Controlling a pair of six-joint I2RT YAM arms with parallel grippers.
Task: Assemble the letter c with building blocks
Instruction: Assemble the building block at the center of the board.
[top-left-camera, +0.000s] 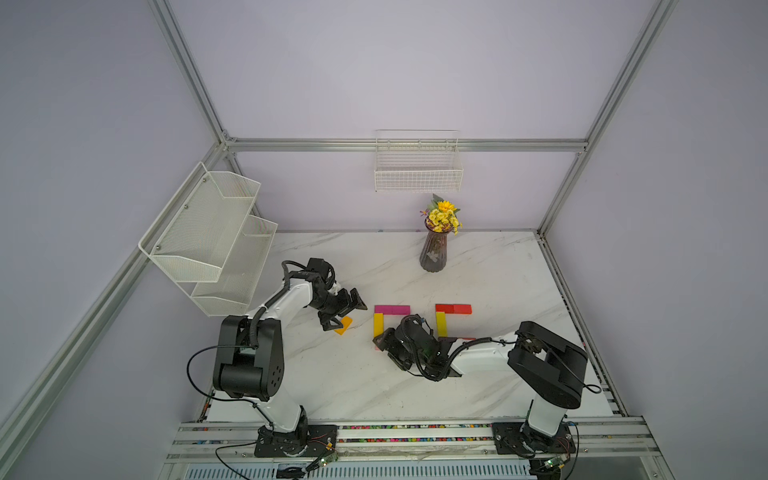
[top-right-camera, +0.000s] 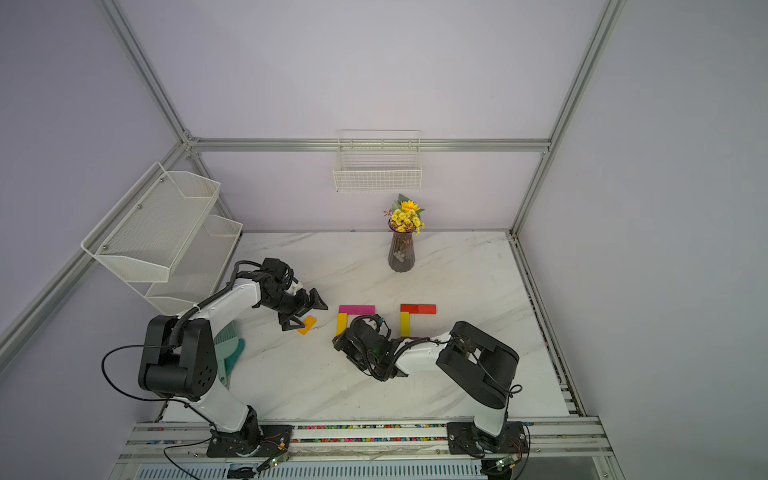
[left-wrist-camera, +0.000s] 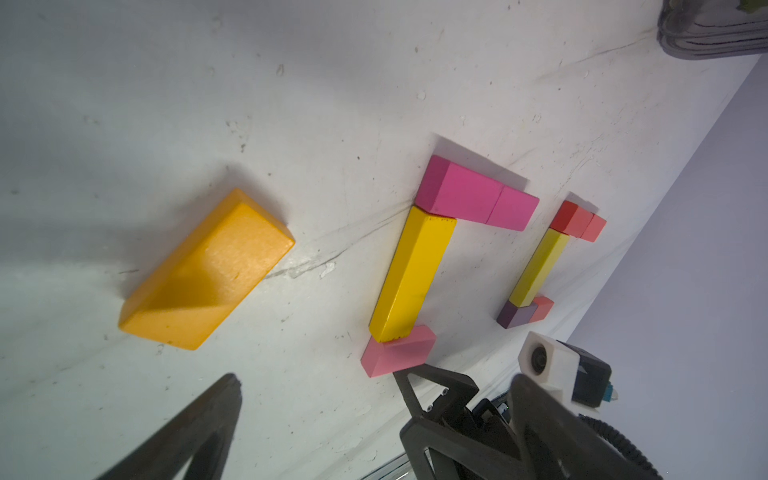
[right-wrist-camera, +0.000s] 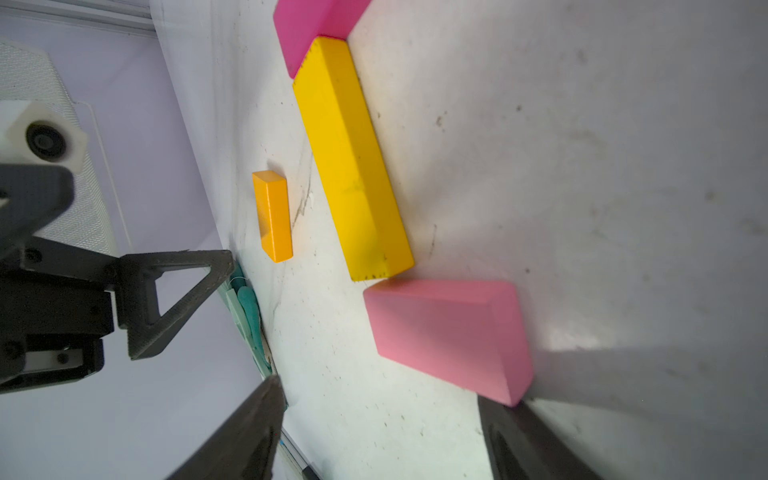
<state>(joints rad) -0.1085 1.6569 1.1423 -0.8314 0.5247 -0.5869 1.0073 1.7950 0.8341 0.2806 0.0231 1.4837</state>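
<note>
Between the right jaws, which stand partly apart, lies a small pale pink rectangular block (right-wrist-camera: 444, 336). One jaw meets its corner and the other stands clear, so nothing is gripped. Beyond those jaws, the pink block touches a long yellow block (right-wrist-camera: 353, 162), which is capped by two magenta blocks (top-left-camera: 392, 309). Just beside the left jaws, fully spread and empty, a flat orange wooden block (top-left-camera: 343, 325) rests on the white marbled tabletop (top-left-camera: 353, 386).

The left arm (top-left-camera: 289, 297) is reaching forward and inward over the desk, wrist tipping downward, the left jaws standing wide apart. The right arm (top-left-camera: 478, 353) is stretching low toward the robot's left, wrist close to the desk, the right jaws spread partway.
</note>
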